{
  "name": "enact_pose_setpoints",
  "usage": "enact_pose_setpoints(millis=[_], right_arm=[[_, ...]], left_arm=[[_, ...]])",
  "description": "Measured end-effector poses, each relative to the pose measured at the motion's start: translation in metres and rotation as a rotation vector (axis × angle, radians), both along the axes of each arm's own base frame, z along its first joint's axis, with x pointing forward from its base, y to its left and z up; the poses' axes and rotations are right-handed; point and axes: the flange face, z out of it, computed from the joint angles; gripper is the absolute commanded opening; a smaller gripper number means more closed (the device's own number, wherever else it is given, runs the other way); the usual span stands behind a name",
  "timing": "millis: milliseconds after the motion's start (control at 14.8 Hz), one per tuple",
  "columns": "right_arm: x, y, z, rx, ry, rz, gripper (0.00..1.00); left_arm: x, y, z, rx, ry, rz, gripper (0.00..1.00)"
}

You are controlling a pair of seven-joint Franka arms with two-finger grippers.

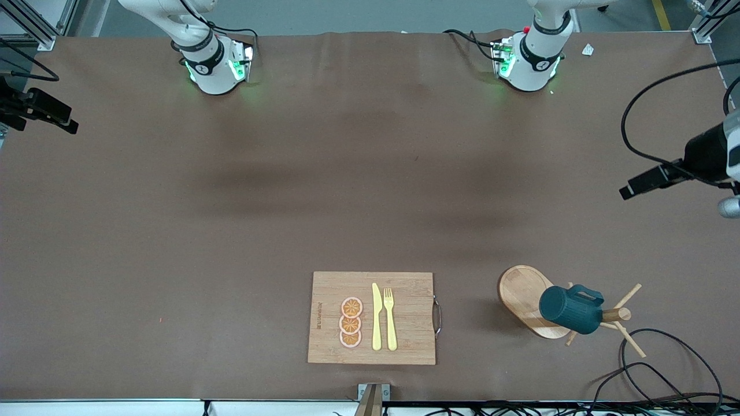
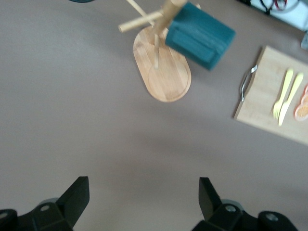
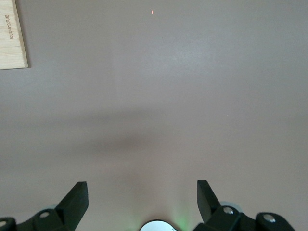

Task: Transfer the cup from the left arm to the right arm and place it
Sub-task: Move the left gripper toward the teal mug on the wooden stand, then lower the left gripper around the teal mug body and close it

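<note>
Cup [image 1: 571,309] on peg rack [image 1: 529,300]; writing unreadable.

Robotics lab: aluminium framing [image 1: 34,26], side cameras [image 1: 665,176], loose cables [image 1: 653,358].

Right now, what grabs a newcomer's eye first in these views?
The dark teal cup hung on the wooden peg rack, toward the left arm's end of the table, near the front camera. Beside it, toward the middle, a cutting board carries orange slices, a yellow knife and fork. The left gripper and right gripper both hang open over bare table, holding nothing.
</note>
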Motion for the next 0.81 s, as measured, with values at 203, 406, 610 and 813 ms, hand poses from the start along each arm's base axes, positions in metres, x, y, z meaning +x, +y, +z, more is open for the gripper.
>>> enact_pose_setpoints(millis=[203,406,610,813], right_arm=[[0.000,0.000,0.000,0.000,0.000,0.000,1.00],[0.000,0.000,0.000,0.000,0.000,0.000,1.00],[0.000,0.000,0.000,0.000,0.000,0.000,1.00],[0.000,0.000,0.000,0.000,0.000,0.000,1.00]], left_arm=[[0.020,-0.002,-0.024,-0.014,0.003,0.149,1.00],[0.037,-0.006,-0.045,-0.061,0.002,0.307,1.00],[0.053,-0.007,-0.066,-0.124,0.016,0.482,1.00],[0.069,-0.011,-0.090,-0.181,0.028,0.634,1.00]])
